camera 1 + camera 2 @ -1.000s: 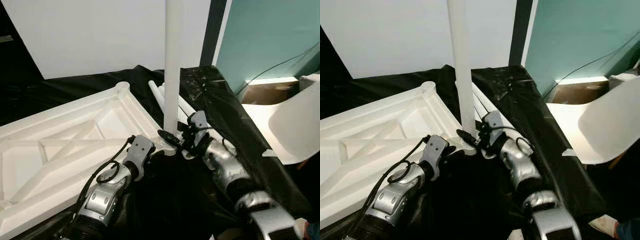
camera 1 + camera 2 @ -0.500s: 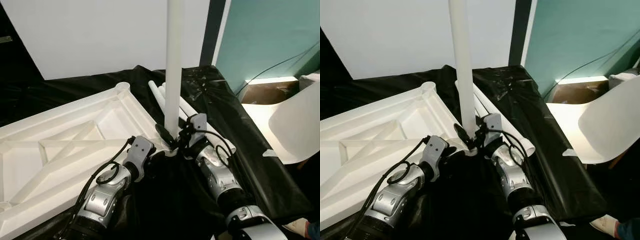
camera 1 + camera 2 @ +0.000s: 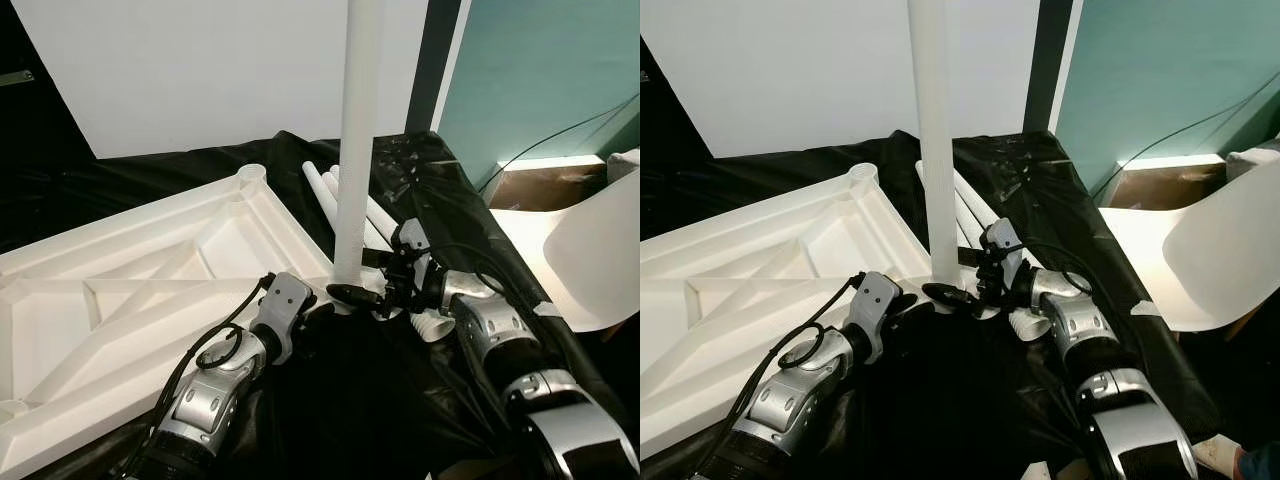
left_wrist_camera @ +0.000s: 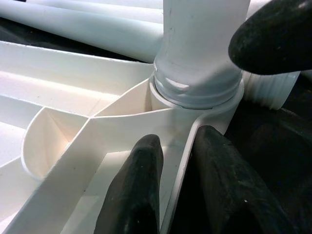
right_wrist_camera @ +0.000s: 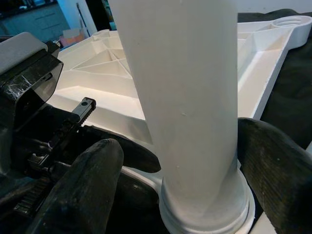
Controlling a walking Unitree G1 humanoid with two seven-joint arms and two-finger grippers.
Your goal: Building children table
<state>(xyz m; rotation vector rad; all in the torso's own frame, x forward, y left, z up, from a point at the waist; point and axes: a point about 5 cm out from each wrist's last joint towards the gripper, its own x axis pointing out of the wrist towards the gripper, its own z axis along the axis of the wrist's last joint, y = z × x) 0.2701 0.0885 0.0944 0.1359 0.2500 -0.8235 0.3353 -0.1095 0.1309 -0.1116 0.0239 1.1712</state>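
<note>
The white tabletop (image 3: 150, 290) lies upside down on black cloth, ribs facing up. A white table leg (image 3: 358, 130) stands upright in its near right corner socket (image 4: 195, 95). My left gripper (image 4: 178, 139) is shut on the tabletop's rim right beside that socket, one finger on each side of the wall. My right gripper (image 3: 360, 277) reaches in from the right and straddles the leg's base (image 5: 204, 204). It is open: one finger (image 5: 273, 170) lies against the leg and the other finger (image 5: 83, 190) stands a little off it.
Spare white legs (image 3: 325, 190) lie on the black cloth (image 3: 380, 400) behind the standing leg, one threaded end (image 3: 432, 327) beside my right wrist. A white chair (image 3: 600, 250) stands at the right. A person's foot shows at the lower right corner.
My right arm has swung out to the right around the leg's base and its wrist has turned. The left gripper has kept its hold on the rim. The camera shifted slightly.
</note>
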